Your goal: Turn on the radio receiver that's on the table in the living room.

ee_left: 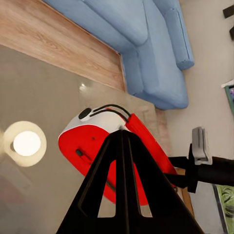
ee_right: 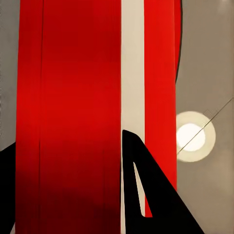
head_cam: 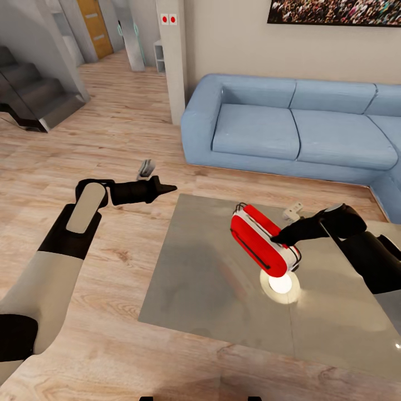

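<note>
While my right arm reaches in from the right, the small bright-red oblong radio receiver with rounded ends and white stripes [head_cam: 262,238] is held up by my right gripper above the glossy grey-brown glass-topped bench [head_cam: 200,278], roughly mid-top and toward its far edge. Its long axis runs diagonally in the head view, one end pointing away toward the long blue corner sofa [head_cam: 289,128], the other, white-capped end coming toward me just above the round bright reflection of a lamp in the glass [head_cam: 280,284]. A thin black handle runs along the side facing my left.

My right gripper [head_cam: 280,236] is the nearer one by far: its dark tip sits against the receiver's right flank, about halfway along the body. From the right wrist camera the red face with a white stripe [ee_right: 132,73] runs straight along my line of sight, and one dark finger [ee_right: 141,185] overlaps it, so I judge I am holding the shell. Those jaws are closed on the receiver.

My left gripper [head_cam: 159,189] hangs over the light wood plank floor [head_cam: 111,139], beside the bench's left edge and well apart from the receiver; its jaws look pressed together into a point aimed at the box.

Any press should come from the left arm, I think.
</note>
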Motion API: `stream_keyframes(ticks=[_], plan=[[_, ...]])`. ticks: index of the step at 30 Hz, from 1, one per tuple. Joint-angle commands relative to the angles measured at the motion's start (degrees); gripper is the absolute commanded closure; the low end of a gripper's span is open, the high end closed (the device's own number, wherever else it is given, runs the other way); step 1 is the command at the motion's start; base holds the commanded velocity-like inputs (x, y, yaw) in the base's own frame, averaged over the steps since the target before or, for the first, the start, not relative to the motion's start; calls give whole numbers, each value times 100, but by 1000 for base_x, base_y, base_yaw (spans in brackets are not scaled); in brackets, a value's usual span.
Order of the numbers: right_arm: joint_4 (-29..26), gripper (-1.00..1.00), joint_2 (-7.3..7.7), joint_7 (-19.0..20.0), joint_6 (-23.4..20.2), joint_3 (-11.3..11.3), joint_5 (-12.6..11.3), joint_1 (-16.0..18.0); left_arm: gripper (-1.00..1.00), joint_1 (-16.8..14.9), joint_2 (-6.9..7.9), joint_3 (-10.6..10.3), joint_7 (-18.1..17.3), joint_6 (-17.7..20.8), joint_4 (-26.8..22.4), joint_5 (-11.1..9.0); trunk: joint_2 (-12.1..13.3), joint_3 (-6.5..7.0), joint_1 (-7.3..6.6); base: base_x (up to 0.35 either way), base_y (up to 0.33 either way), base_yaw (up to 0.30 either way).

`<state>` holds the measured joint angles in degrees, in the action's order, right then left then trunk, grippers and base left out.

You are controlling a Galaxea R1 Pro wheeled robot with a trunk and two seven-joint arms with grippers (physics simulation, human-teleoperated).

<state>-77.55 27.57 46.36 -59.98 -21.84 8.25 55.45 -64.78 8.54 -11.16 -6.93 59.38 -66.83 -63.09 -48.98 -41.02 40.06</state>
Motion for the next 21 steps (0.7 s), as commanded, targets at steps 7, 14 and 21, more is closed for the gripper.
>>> stream_keyframes(ticks=[7,14,21], plan=[[16,100,-13,12,-2,-28,-17,1,100,0,-19,0,0,2,11,-1,0,0,0,0,0,0],[37,100,-14,-6,-2,-47,-24,-39,100,0,-19,0,3,3,84,3,0,0,0,0,0,0],[107,100,-60,-47,288,-55,-40,-201,100,0,-26,-138,20,-7,282,7,0,0,0,0,0,0]])
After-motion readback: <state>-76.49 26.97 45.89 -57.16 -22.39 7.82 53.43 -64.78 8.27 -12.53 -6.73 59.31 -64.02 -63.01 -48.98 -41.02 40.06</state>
